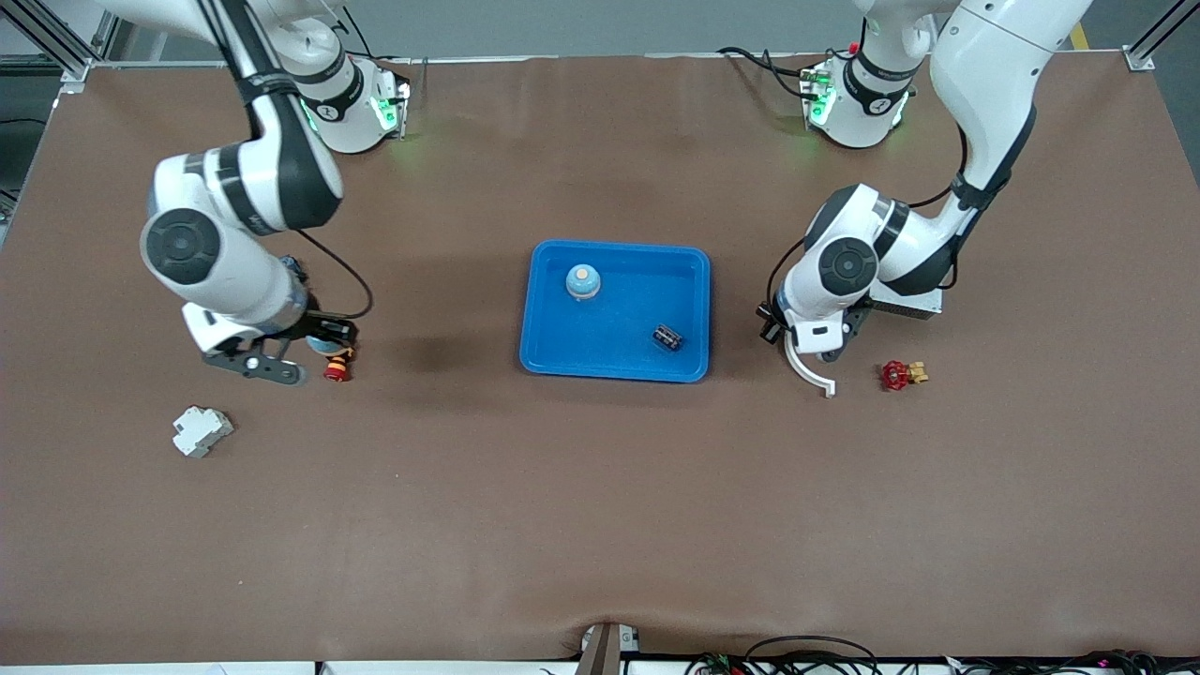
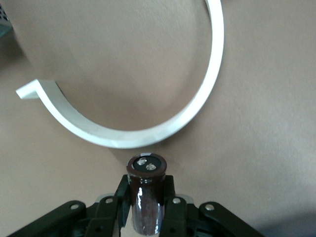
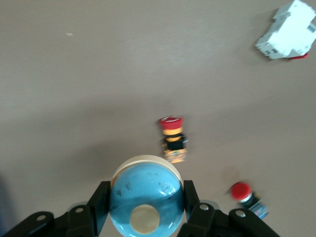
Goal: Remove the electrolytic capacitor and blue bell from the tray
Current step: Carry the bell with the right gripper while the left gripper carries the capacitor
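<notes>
Dark brown capacitor (image 2: 146, 197) is clamped upright between the fingers of the left end effector (image 2: 146, 210), up over bare desk (image 1: 600, 525) toward the left arm's end, right above a white curved bracket (image 2: 148, 126) lying flat there. A little red valve knob (image 1: 902, 375) sits just beside that bracket. Over at the right arm's end, the right end effector (image 3: 145, 210) is closed around a blue bell (image 3: 145, 197) with a cream button on top, hanging over the desk near a red and yellow push button (image 3: 173, 138), with a second red button (image 3: 245, 195) close by. A white breaker block (image 1: 201, 430) lies nearer the front camera than those. Middle of the desk has a blue tray (image 1: 544, 319) that already holds another bell (image 1: 582, 280) and another capacitor (image 1: 667, 337), well apart from each other.
</notes>
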Robot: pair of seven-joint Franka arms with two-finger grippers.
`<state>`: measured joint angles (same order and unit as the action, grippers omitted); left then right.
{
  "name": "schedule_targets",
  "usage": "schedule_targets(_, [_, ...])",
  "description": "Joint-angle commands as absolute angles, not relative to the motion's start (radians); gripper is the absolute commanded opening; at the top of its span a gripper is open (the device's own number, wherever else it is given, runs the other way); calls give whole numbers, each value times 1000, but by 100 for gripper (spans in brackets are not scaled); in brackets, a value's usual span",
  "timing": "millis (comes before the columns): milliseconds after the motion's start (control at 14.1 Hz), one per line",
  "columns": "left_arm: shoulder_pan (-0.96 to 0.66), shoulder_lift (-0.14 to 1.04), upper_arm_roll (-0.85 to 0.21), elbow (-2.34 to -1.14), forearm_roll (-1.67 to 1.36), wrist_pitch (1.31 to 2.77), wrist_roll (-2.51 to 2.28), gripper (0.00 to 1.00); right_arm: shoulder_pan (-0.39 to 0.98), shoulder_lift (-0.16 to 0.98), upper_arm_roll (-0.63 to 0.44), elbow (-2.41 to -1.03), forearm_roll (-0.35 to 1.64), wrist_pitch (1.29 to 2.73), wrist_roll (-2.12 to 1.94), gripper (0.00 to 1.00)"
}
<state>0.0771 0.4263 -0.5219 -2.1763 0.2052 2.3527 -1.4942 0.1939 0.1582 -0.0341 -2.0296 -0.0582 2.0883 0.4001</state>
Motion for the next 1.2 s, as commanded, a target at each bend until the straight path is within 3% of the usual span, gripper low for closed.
schedule_targets(0, [68, 423, -525, -2198, 225, 2364, -1511, 0, 123, 97, -14, -2152, -60, 2170, 299, 0])
schedule_targets(495, [54, 451, -525, -2249, 236, 2375, -1509, 0, -67, 129, -14, -2312, -60, 2436, 49, 0])
schedule_targets(565, [52, 456, -526, -2249, 236, 2393, -1509, 9, -81, 143, -14, -2322, -60, 2456, 43, 0])
schedule_targets(636, [48, 460, -526, -2247, 236, 2396, -1509, 39, -87, 153, -14, -2327, -60, 2468, 43, 0])
schedule_targets(707, [46, 463, -525, -2244, 236, 2396, -1509, 90, -95, 172, -12, -2335, -60, 2491, 43, 0])
schedule_targets(777, [51, 462, -525, -2241, 236, 2396, -1508, 100, -100, 196, -12, -2338, -58, 2515, 43, 0])
schedule_targets(1131, [58, 427, -526, -2139, 221, 2321, -1516, 100, -98, 297, -12, -2336, 11, 2592, 41, 0])
